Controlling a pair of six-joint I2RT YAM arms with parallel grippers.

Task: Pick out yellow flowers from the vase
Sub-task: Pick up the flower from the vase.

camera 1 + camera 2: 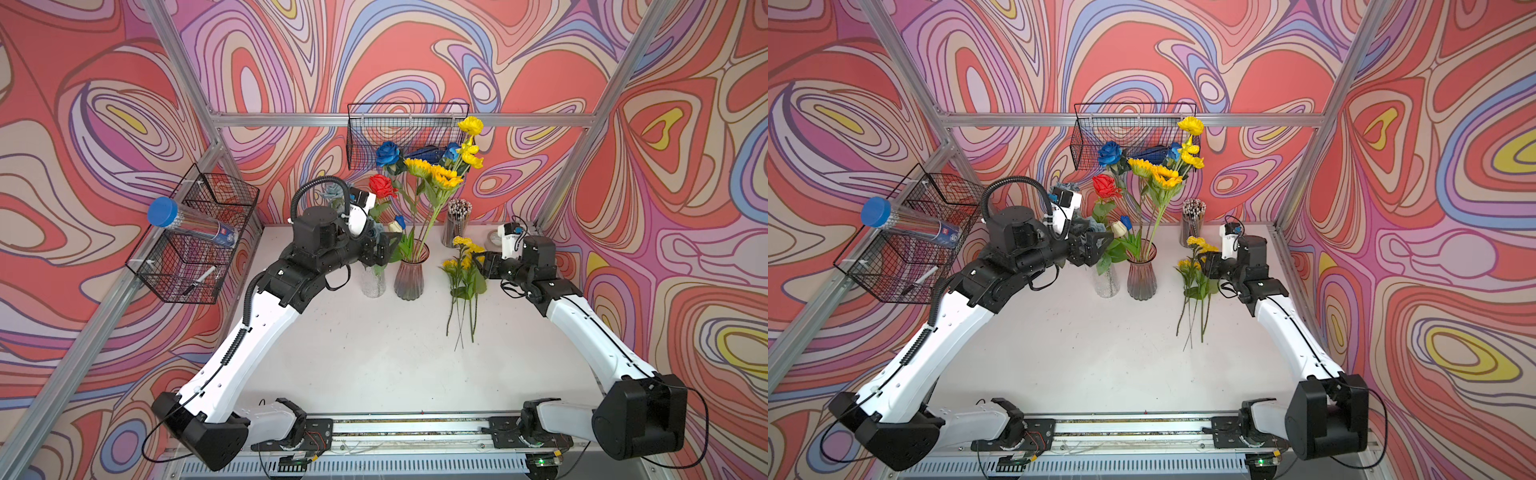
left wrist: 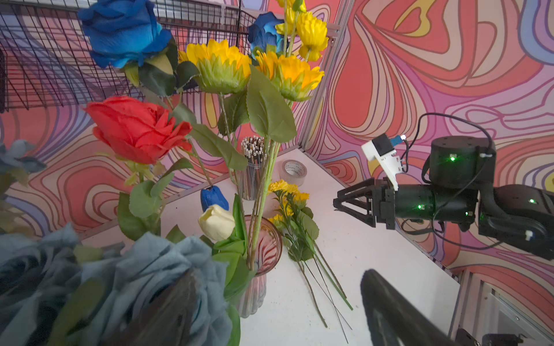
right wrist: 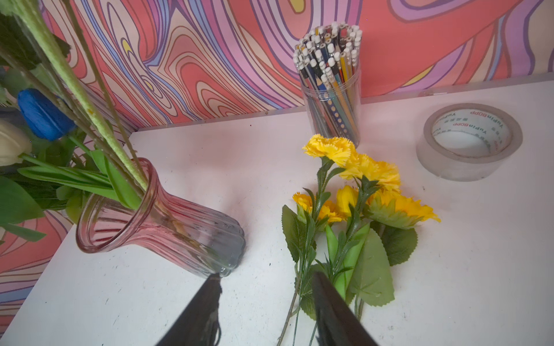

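The vase (image 3: 162, 227) is glossy ribbed glass, see-through, pink fading to grey. The yellow flowers (image 3: 359, 167) have frayed cloth petals, matt fabric leaves and smooth plastic stems. The bench (image 3: 449, 269) is matt white, flecked with small dark marks. The tape roll (image 3: 467, 143) is shiny clear film, the pencil jar (image 3: 332, 110) clear plastic, the wire basket (image 1: 195, 249) black-coated metal

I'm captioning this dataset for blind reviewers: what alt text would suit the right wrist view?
Yellow artificial flowers lie on the white table just beyond the right gripper's open, empty black fingers. Beside them stands a pink ribbed glass vase holding green stems; a clear jar of pencils and a clear tape roll sit behind.
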